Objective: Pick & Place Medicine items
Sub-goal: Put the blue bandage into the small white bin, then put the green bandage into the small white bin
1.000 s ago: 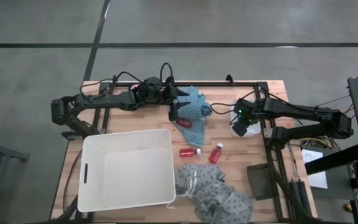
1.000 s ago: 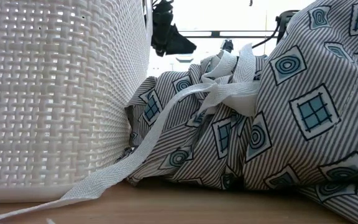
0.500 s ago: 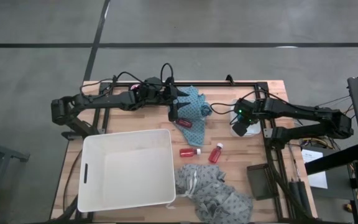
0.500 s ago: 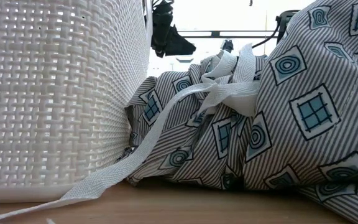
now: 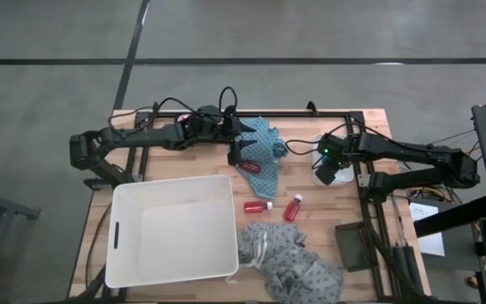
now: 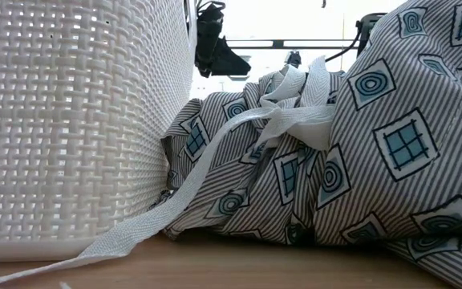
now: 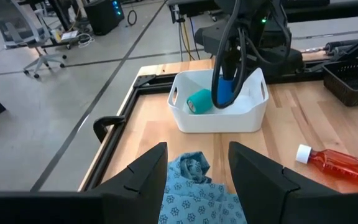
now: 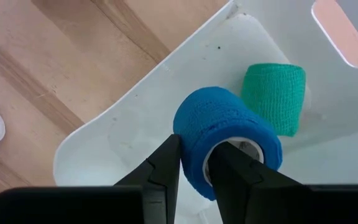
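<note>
The right gripper (image 8: 194, 165) hangs over a small white tray (image 5: 326, 171) at about three o'clock on the worktop (image 5: 180, 166), just inside the black frame rail. Its fingers (image 8: 160, 171) pinch the wall of a blue roll (image 8: 225, 140), one finger inside the core and one outside; the roll sits low in the tray, though whether it touches the floor of the tray is hard to tell. Beside it in the same tray lies a teal-green roll (image 8: 274, 96), close to the blue one.

The left gripper (image 5: 240, 157) hovers near twelve o'clock over a light blue patterned cloth (image 5: 264, 152); its fingers (image 7: 138, 180) stand spread with nothing between them, the cloth lying below and ahead of them.

Two red bottles with white caps lie on the bare wood near the centre — one (image 5: 256, 206) flat beside the right wall of the big white basket (image 5: 174, 230), the other (image 5: 294, 208) just to its right, tilted. In the left wrist view one red bottle (image 7: 337, 165) shows lying on its side, apart from the tray.

At about six o'clock a heap of grey patterned cloth (image 5: 289, 260) with white straps presses against the basket's woven wall (image 6: 70, 120). A dark open mesh basket rests near four o'clock.
</note>
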Controlling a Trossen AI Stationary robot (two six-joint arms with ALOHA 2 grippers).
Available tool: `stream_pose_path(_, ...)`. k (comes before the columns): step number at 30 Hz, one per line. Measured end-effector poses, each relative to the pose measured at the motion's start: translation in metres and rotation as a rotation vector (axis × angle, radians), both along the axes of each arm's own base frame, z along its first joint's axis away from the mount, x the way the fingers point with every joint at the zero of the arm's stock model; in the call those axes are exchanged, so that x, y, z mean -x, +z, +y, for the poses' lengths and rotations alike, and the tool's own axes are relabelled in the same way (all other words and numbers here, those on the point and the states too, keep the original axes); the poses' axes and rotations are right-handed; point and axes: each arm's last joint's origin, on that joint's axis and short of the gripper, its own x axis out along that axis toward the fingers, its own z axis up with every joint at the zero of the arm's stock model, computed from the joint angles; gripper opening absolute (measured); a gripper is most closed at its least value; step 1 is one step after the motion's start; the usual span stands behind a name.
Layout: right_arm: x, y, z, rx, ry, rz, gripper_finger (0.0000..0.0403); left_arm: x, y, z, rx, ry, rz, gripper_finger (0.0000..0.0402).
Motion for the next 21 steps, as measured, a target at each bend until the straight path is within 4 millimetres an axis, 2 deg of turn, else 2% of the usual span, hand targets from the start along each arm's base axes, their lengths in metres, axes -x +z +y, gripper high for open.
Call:
stream_pose_path(12,0.0000,-0.0001,0.0000,0.001,0.004,0.002,0.0071,-0.0001,0.0001,-0.0001,0.000,-0.001,0.000,0.0175)
stream_pose_path(21,-0.0009,0.0001,-0.0003,0.004,0.001,-0.009,0.0116,-0.0001,0.0001,-0.0001,0.000,-0.001,0.000,0.0175)
